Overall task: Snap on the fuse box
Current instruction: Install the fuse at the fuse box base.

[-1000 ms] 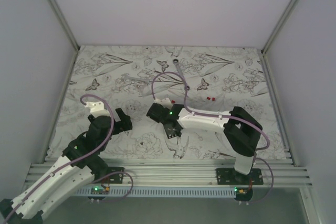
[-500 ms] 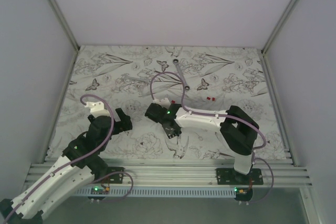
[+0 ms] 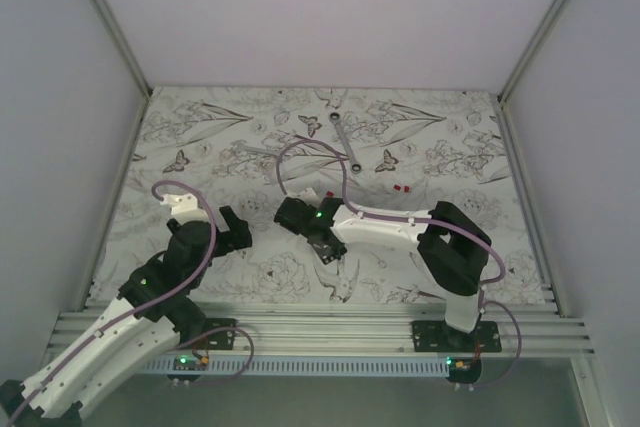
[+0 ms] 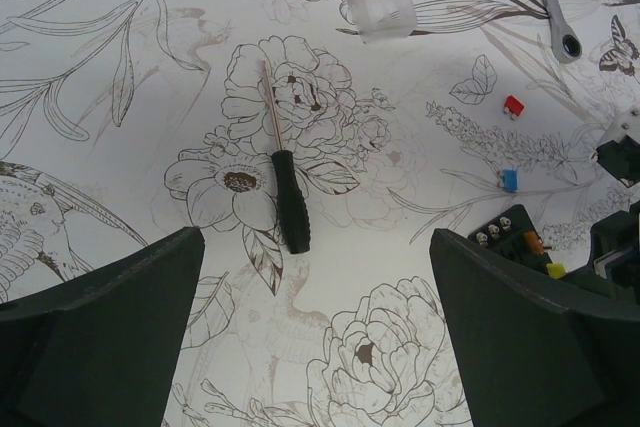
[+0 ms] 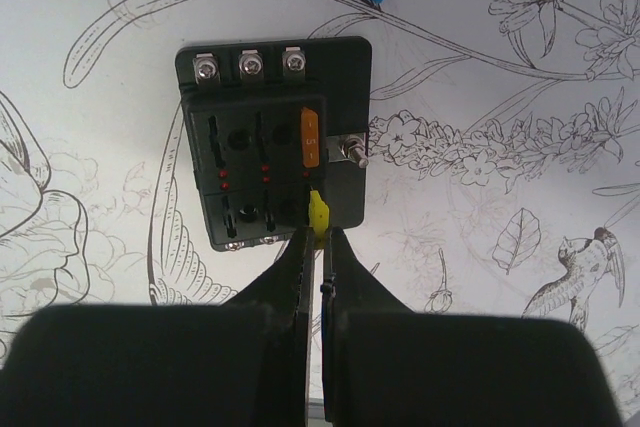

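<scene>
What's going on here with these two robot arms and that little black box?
The right gripper is shut on a small yellow fuse, holding it at the edge of the fuse box nearest it, just below an orange fuse already seated. The left gripper hangs open above the table, near a screwdriver. A clear plastic piece, possibly the box's cover, lies apart on the table, so nothing is snapped on yet.

Top view overhead from behind; wrist views close, sharing fuse box (image 5: pixel 270 137).
</scene>
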Controlling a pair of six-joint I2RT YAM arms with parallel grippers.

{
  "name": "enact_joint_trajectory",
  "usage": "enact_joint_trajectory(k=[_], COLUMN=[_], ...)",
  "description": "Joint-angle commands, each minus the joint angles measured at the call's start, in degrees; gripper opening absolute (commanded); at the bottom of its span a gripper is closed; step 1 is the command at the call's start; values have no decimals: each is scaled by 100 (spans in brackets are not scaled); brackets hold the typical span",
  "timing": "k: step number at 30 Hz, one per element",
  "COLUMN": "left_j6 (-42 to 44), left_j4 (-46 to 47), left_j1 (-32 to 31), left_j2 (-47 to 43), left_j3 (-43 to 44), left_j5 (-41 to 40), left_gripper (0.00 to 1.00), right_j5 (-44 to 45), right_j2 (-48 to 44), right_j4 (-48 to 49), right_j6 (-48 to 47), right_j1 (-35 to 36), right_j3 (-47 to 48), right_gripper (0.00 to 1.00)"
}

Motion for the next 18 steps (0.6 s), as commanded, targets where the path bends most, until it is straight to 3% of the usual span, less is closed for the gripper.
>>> enact_joint_trajectory(k=[1, 18], left_j6=[-20, -18], left_j4=[-116, -119], left_j1=[33, 34], left_j2=[-65, -63], left_j3=[-88, -93], left_j5=[-107, -122], left_gripper=[100, 100], right_j5=[-61, -142], right_j2=[7, 214], right_j4=[-94, -6], right_j6=[-348, -461], right_j1=[61, 61], right_j3=[223, 111], right_gripper=[0, 0])
